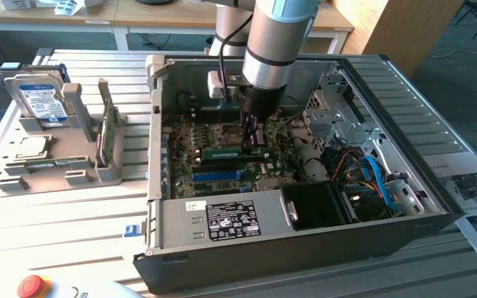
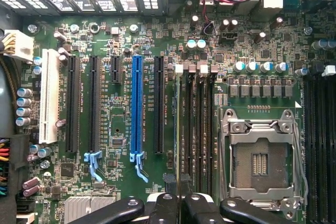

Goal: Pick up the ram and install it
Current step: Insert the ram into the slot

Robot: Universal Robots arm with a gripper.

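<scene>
Exterior view: the arm [image 1: 276, 37] hung inside the open computer case [image 1: 305, 254], its gripper [image 1: 253, 144] clenched on the top edge of the ram [image 1: 224, 152]. The ram stood on edge at the black memory slots [image 2: 202, 129], beside the empty processor socket [image 2: 260, 163]. Whether the stick was fully seated could not be told. Wrist view: the black fingers [image 2: 167, 209] met over those slots, the long blue slot [image 2: 137, 103] well apart on the green motherboard [image 2: 123, 179]. A hard drive [image 1: 40, 99] stood in a grey rack [image 1: 72, 167] outside the case, at the exterior view's left.
</scene>
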